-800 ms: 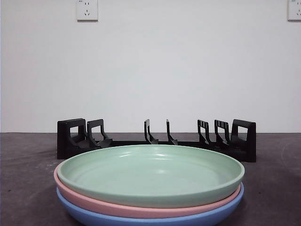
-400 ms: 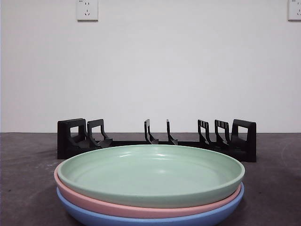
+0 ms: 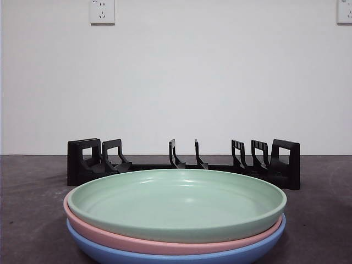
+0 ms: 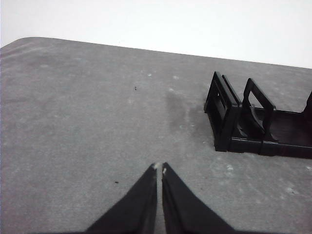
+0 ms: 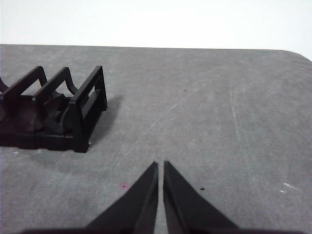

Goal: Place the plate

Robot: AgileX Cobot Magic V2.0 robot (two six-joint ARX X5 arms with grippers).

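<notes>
Front view: three plates in a pile, rack waiting behind

Front view shows three plates stacked close to the camera. The green plate is on top, the pink plate is under it, and the blue plate is at the bottom, sitting on the dark table. Behind the pile stands a black plate rack with thin posts sticking up. No plate is in the rack. The wall behind is white, with a socket high up.

Neither arm shows in this view. From the left wrist, the left gripper hangs over bare table with its two jaws pressed together, holding nothing. One end of the rack is off to its side, well apart. From the right wrist, the right gripper also has its jaws nearly touching and holds nothing, with the other end of the rack off to its side
</notes>
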